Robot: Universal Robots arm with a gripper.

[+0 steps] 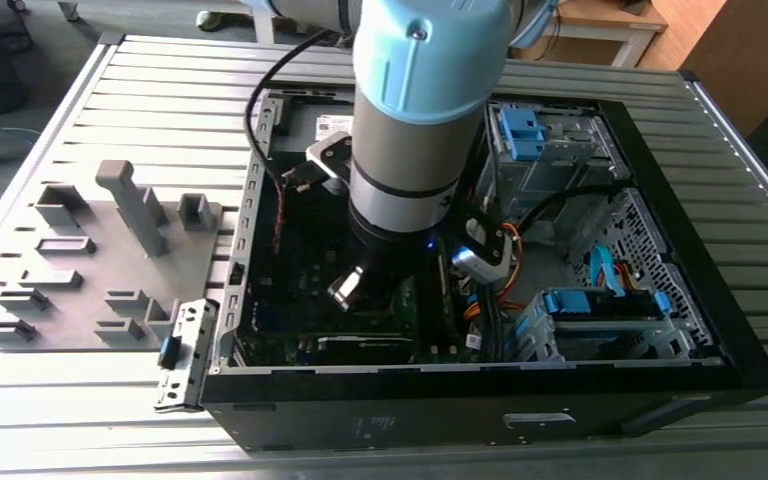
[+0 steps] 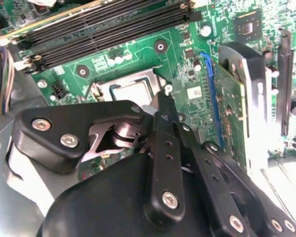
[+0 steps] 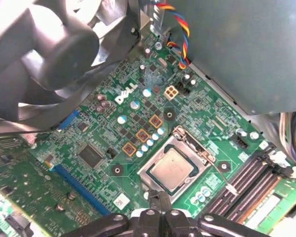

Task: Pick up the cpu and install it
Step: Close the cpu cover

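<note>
One claw, fingers closed together and holding nothing, hovers just beside the cpu seated in the motherboard socket.

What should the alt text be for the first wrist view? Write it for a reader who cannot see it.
A grey-silver cpu lies seated in the metal-framed socket of a green motherboard, with the gripper just at the socket's edge. Dark memory slots run beside the socket, and a black fan looms close to the camera.
</note>
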